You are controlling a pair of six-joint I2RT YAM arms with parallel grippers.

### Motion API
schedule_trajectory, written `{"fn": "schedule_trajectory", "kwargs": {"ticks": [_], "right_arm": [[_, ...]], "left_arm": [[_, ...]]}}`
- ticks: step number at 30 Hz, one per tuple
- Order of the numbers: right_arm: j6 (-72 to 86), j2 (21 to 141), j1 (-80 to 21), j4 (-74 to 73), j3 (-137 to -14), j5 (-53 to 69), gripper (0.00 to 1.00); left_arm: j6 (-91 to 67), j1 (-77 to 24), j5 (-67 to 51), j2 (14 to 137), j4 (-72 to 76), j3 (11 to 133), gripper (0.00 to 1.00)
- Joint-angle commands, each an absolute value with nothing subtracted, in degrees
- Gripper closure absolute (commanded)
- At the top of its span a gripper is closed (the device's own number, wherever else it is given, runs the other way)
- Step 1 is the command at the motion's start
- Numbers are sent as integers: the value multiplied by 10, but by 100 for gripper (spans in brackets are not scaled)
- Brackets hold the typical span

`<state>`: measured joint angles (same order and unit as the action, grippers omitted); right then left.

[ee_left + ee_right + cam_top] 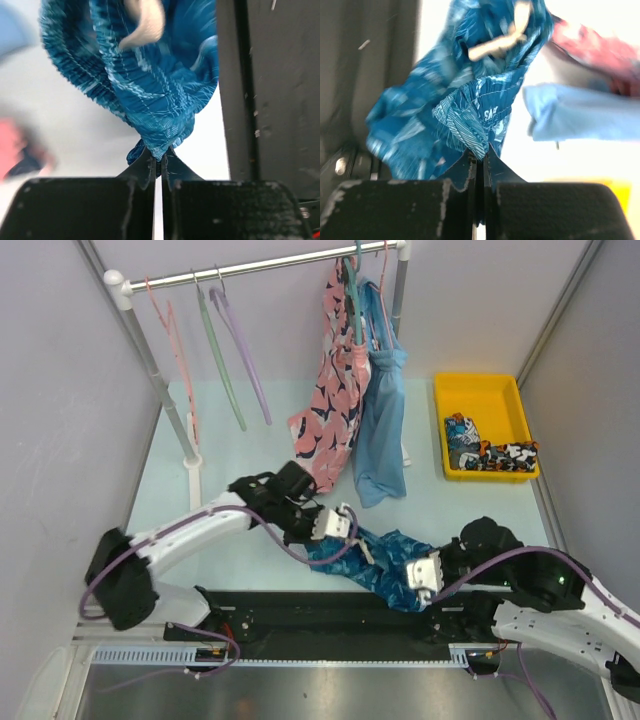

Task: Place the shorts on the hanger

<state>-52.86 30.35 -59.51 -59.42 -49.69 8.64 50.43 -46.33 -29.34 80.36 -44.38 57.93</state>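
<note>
Three empty hangers hang on the rail (260, 267) at left, well apart from the shorts (385, 565), stretched low near the table's (165, 498) front edge between the left gripper (159, 159) and the right gripper (480, 154), each with its fingers pinching bunched fabric.

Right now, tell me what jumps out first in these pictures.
The blue patterned shorts are bunched at the front edge of the table, with the left gripper and right gripper each pinching an end. Behind them, a pink garment and a light-blue garment hang from the rail.
</note>
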Motion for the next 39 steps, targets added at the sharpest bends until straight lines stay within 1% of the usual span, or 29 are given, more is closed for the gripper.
{"fn": "schedule_trajectory", "kwargs": {"ticks": [1, 3, 6, 8, 10, 11, 13, 14, 16, 19, 21, 24, 25, 27, 28, 29, 31, 32, 34, 36, 37, 38, 39], "right_arm": [[-385, 294, -541, -462, -512, 34, 100], [-352, 298, -531, -381, -519, -24, 100], [-349, 321, -512, -258, -547, -74, 100], [-354, 358, -498, -175, -586, -78, 100], [-365, 395, -487, -138, -623, -68, 100], [-366, 436, -480, -115, -648, -51, 100], [-360, 467, -474, -93, -714, -34, 100], [-358, 496, -473, -85, -734, -13, 100], [-351, 514, -472, -87, -778, 14, 100], [-343, 519, -472, -119, -789, 40, 100], [-346, 513, -468, -175, -788, 49, 100], [-353, 498, -445, -239, -759, 95, 100], [-359, 491, -440, -247, -742, 108, 100], [-397, 479, -428, -259, -683, 139, 100], [-411, 469, -424, -262, -662, 142, 100], [-425, 465, -420, -264, -616, 149, 100], [-462, 461, -411, -255, -574, 158, 100], [-469, 465, -407, -251, -537, 166, 100], [-490, 487, -396, -238, -508, 183, 100], [-495, 502, -373, -221, -481, 208, 100], [-497, 512, -363, -203, -474, 233, 100], [-500, 526, -339, -196, -468, 247, 100], [-504, 533, -327, -189, -449, 260, 100]], "left_arm": [[366, -446, -320, 644, -483, 641, 100], [343, -445, -281, 606, -499, 678, 100], [340, -445, -195, 590, -535, 743, 100], [353, -445, -127, 590, -561, 802, 100], [379, -445, -92, 595, -580, 851, 100], [384, -445, -74, 598, -597, 905, 100], [407, -445, -40, 607, -619, 964, 100], [411, -445, -31, 616, -636, 1019, 100], [424, -445, -26, 626, -672, 1088, 100], [437, -445, -28, 633, -707, 1118, 100], [440, -445, -26, 624, -711, 1104, 100], [443, -446, -43, 600, -696, 1029, 100], [440, -448, -49, 594, -680, 974, 100], [441, -453, -44, 582, -662, 912, 100], [430, -454, -34, 581, -632, 844, 100], [421, -456, -16, 580, -614, 813, 100], [406, -458, -9, 585, -570, 733, 100], [399, -459, -1, 589, -553, 710, 100], [387, -459, -1, 613, -510, 657, 100], [384, -459, 46, 627, -470, 627, 100], [376, -459, 66, 633, -416, 595, 100], [372, -459, 93, 635, -392, 580, 100], [368, -459, 95, 633, -371, 563, 100]]}}
